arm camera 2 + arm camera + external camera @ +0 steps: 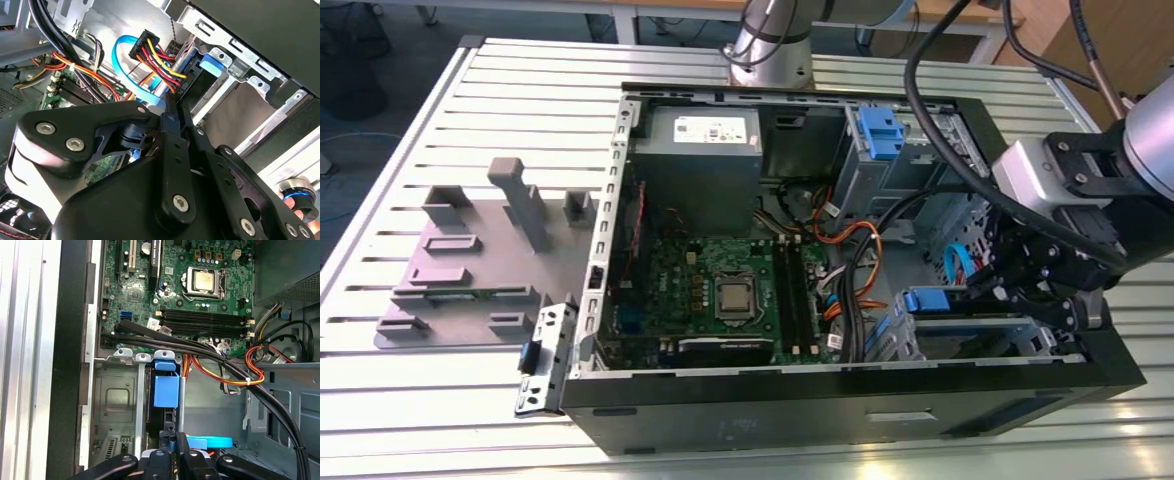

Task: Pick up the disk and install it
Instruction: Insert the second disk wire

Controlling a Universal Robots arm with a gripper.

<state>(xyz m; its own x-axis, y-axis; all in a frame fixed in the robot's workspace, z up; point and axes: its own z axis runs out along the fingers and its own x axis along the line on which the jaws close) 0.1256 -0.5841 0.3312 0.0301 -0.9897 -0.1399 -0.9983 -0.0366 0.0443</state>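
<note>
Slatted metal table (480, 420) carrying an open computer case (854, 400), with the robot arm reaching into it.

Inside the case, at the exterior view's right, the gripper (1014, 290) sits low over the drive bay (117, 410) near the front wall. The disk (166, 390) stands on edge in that bay, its blue bracket uppermost, just beside the motherboard (720, 290). In the first wrist view the gripper's fingers (165, 460) are pressed close together over the disk's thin edge, apparently clamped on it. Black and orange cables (220, 360) pass just above the bay.
</note>
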